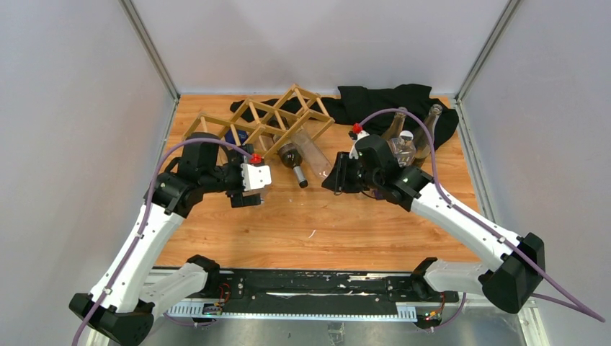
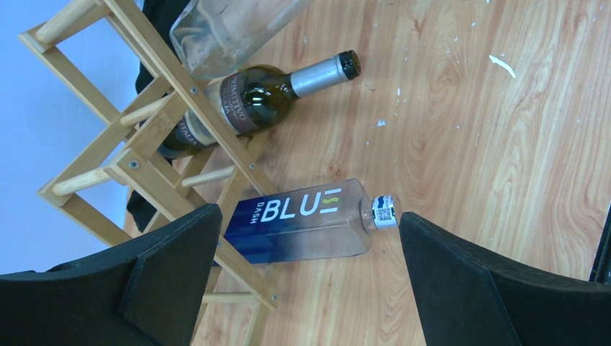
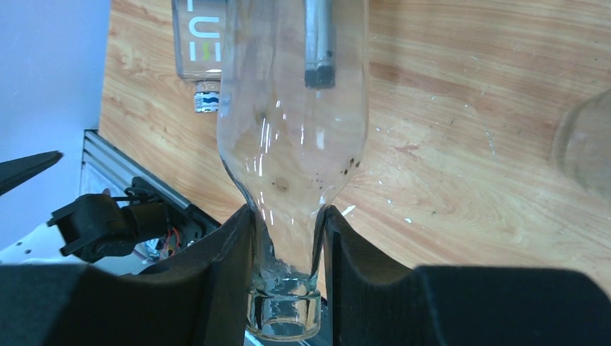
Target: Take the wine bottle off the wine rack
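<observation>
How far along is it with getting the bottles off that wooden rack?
Seemingly done: a few bottles stand apart at the right, by the black cloth. In hand: the right gripper is shut on the clear bottle at its neck, its base near the wine rack. Left: the dark wine bottle and the blue bottle lie in the rack; the left gripper hangs open over the blue one.

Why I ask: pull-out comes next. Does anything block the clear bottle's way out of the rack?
Nothing visible. The right gripper's fingers clamp the clear bottle's neck; bare table lies ahead, the dark wine bottle beside it.
</observation>
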### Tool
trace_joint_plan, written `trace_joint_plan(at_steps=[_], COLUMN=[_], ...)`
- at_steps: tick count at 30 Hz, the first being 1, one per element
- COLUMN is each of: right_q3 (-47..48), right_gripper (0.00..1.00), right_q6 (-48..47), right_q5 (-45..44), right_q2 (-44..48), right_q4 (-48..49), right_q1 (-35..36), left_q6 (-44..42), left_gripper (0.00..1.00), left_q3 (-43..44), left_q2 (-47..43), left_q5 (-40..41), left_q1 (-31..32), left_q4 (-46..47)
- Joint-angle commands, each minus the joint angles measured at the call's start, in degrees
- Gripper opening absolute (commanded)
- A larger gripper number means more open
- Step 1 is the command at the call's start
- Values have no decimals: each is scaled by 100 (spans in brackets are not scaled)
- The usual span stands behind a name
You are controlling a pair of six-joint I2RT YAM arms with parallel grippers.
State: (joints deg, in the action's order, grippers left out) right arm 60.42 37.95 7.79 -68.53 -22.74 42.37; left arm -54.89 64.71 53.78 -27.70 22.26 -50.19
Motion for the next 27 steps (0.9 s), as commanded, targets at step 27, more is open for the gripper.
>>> trace_joint_plan(at_steps=[27], right_q3=[151], right_gripper=[0], right_q6=[1180], right_q5=[2133], right_q2=[155], right_q4=[1180], right_q1=[94], left_q6=[-1896], left_gripper=[100], left_q3=[-2119], left_q2=[-280], left_q5=[1500], left_q1=[1324], left_q4=[3890])
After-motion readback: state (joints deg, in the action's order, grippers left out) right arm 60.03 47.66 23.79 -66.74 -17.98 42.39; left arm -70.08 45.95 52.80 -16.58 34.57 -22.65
